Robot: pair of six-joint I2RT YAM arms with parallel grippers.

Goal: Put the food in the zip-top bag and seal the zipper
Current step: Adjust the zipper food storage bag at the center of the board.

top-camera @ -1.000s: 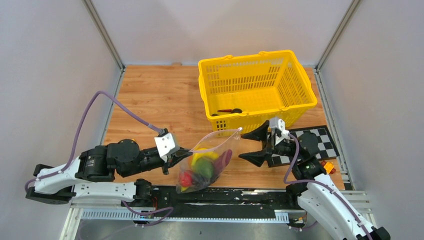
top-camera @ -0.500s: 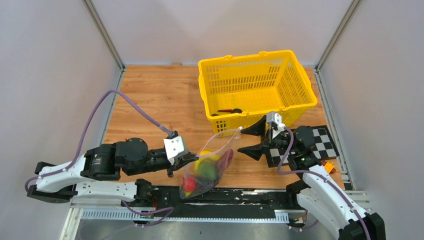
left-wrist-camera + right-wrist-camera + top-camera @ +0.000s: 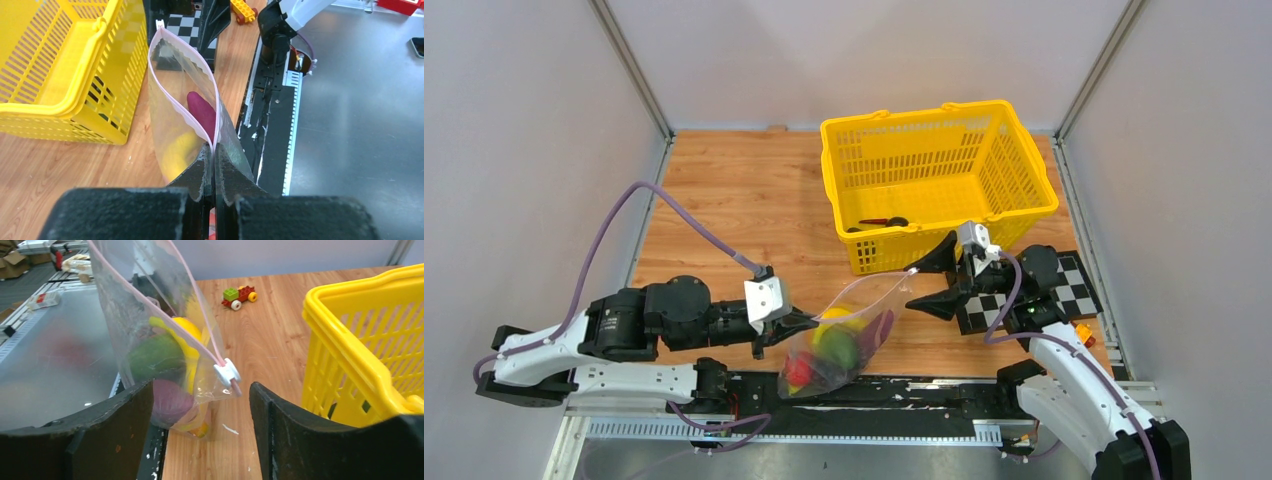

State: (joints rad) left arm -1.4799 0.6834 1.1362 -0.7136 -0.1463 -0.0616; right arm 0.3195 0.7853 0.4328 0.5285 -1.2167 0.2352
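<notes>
**Bag slung between two claws, mouth agape**

The left gripper (image 3: 809, 322) is clamped tight on the near-left corner of the zip-top bag (image 3: 856, 318), with both black fingers pressed flat on the mouth strip. From that pinch the bag's long axis runs up and to the right toward the basket (image 3: 939, 170). Its belly sags over the near edge of the table (image 3: 724, 200), above the black rail.

The zipper (image 3: 876, 285), a thin pale pink strip, follows that same slant. In the left wrist view its two lips bow apart, so the mouth is open. The film is clear, floppy and creased. The food (image 3: 832, 345) is bunched low inside as smooth yellow, green, red and purple lumps.

The white tab (image 3: 226, 374) sits at the far right end of the strip, between the fingers of the right gripper (image 3: 911, 288). Those fingers stand wide apart and touch nothing. The basket's rigid yellow lattice wall is just beyond. Bare wood lies at far left.
</notes>
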